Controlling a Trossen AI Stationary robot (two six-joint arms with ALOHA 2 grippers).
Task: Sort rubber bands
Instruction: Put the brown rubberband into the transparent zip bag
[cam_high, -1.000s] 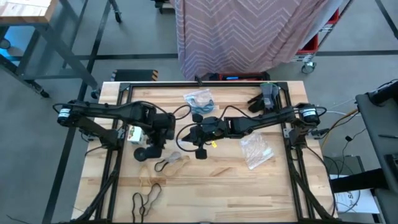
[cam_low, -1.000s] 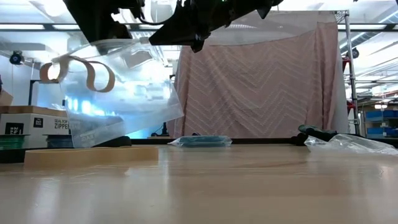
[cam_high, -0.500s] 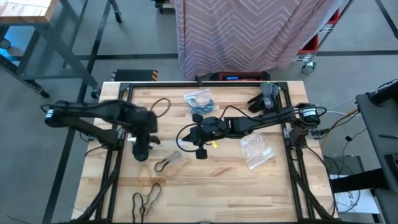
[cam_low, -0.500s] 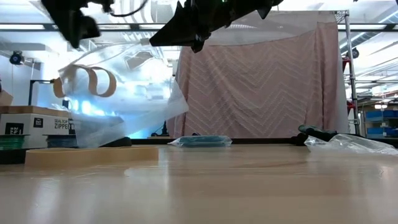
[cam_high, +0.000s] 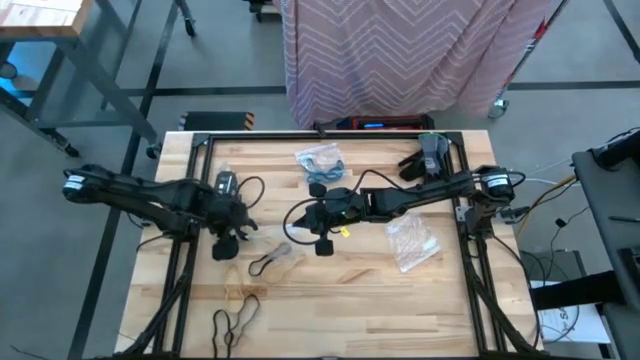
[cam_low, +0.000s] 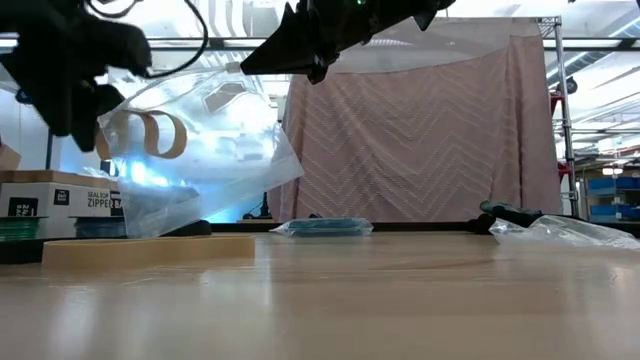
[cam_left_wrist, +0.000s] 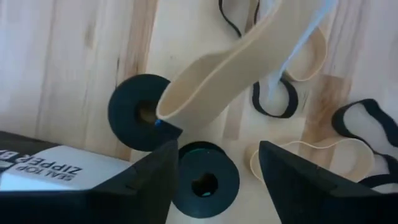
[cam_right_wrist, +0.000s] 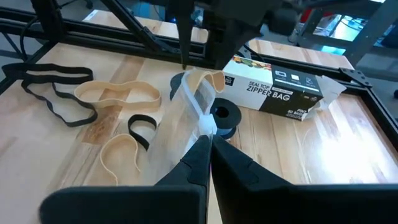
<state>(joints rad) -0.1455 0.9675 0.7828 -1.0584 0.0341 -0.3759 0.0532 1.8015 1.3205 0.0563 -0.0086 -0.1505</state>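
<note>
A clear plastic bag (cam_low: 210, 140) hangs from my right gripper (cam_right_wrist: 208, 140), which is shut on it above the middle of the table (cam_high: 300, 300). A tan rubber band (cam_low: 140, 130) sits curled inside the bag's open top (cam_right_wrist: 202, 79). My left gripper (cam_left_wrist: 214, 180) stands open just left of the bag (cam_high: 226, 232), pointing steeply down, with nothing between its fingers. More tan bands (cam_right_wrist: 118, 93) and black bands (cam_right_wrist: 50, 87) lie flat on the wood below. My right gripper pinches the clear bag's edge (cam_right_wrist: 200, 121) between its two shut fingers, coming from the table's right side and slanting a little downward. The bag hangs from the fingers toward the left, its mouth spread open; whether its lower end rests on the table I cannot tell.
A box of zipper bags (cam_right_wrist: 280, 87) and two black rolls (cam_left_wrist: 140, 112) stand left of the bag. A bag with blue bands (cam_high: 320, 158) and dark gloves (cam_high: 430, 155) lie at the far side, another clear bag (cam_high: 410, 240) at the right, black bands (cam_high: 235, 320) near left.
My left gripper has drawn back from the bag toward the table's left edge and sunk lower, rolling somewhat. The tan band has stayed behind in the bag, which has swayed slightly. My right gripper has kept still.
</note>
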